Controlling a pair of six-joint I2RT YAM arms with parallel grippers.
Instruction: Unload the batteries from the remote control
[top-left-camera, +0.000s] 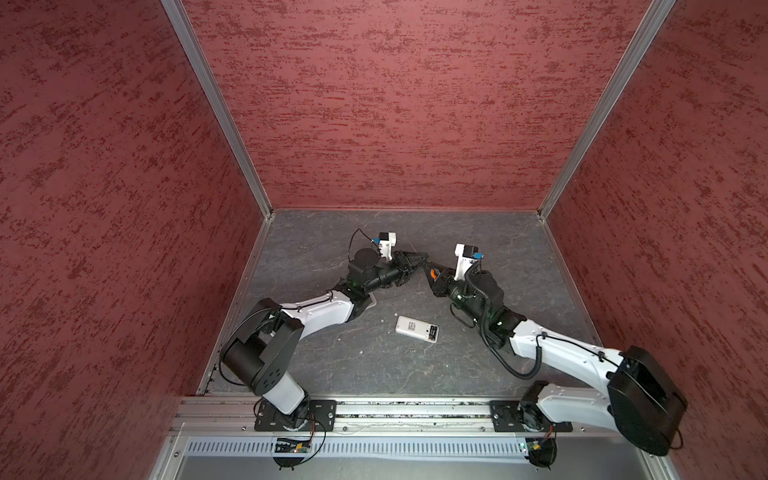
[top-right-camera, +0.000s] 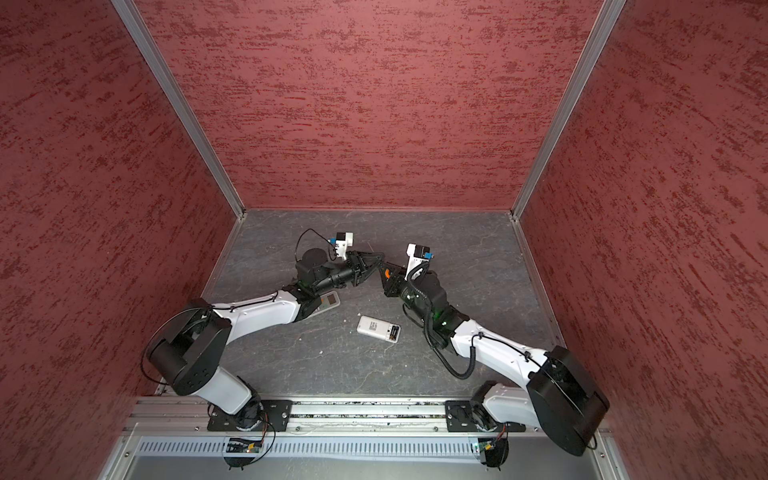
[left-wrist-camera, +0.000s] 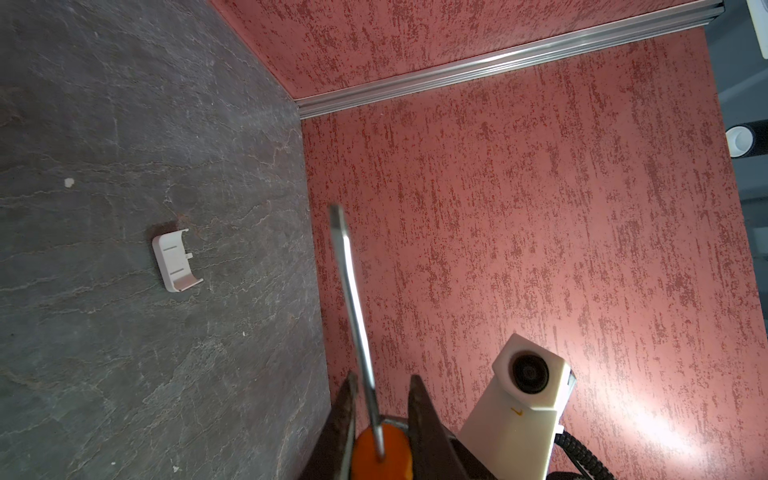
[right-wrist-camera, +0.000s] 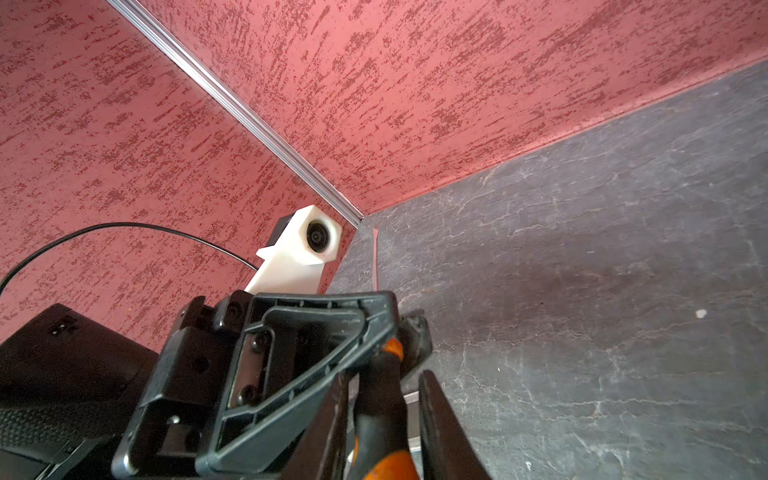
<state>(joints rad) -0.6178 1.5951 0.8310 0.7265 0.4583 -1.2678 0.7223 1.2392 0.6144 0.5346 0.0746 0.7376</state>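
Note:
A white remote control (top-left-camera: 409, 326) (top-right-camera: 372, 325) lies back-up on the grey floor between the arms. Its compartment is uncovered, and the dark batteries (top-left-camera: 432, 333) (top-right-camera: 394, 333) sit inside. Both grippers meet in the air behind it. My left gripper (top-left-camera: 423, 262) (left-wrist-camera: 382, 376) is shut on the orange top of a screwdriver (left-wrist-camera: 357, 316), whose steel shaft points away from it. My right gripper (top-left-camera: 428, 270) (right-wrist-camera: 386, 374) is shut on the black-and-orange handle (right-wrist-camera: 380, 399) of that screwdriver (top-left-camera: 433, 273), lower down.
A white battery cover (left-wrist-camera: 176, 259) lies loose on the floor well away from the back wall. A second remote (top-right-camera: 331, 300) is partly hidden under the left forearm. Red walls enclose three sides. A metal rail (top-left-camera: 415, 409) runs along the front.

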